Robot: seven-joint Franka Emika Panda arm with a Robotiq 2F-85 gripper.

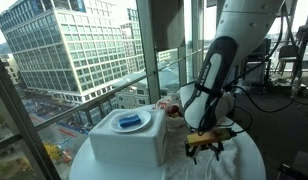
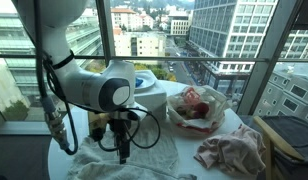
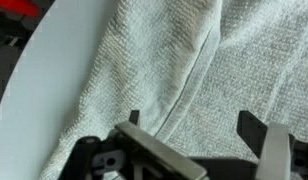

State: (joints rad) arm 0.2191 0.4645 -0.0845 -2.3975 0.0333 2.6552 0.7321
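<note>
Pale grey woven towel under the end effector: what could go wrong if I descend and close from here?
1. The pale grey woven towel lies flat on the round white table. The open end effector straddles only a shallow fold, so closing may strike the tabletop or pinch nothing.
2. The towel reaches close to the table's edge, so a drag could pull it off.
3. The black cable loop hanging beside the wrist might snag the cloth.

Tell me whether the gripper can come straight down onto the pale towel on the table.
Probably yes: the gripper hangs open just above the towel, and the wrist view shows only bare cloth between its fingers, nothing in the way.
</note>
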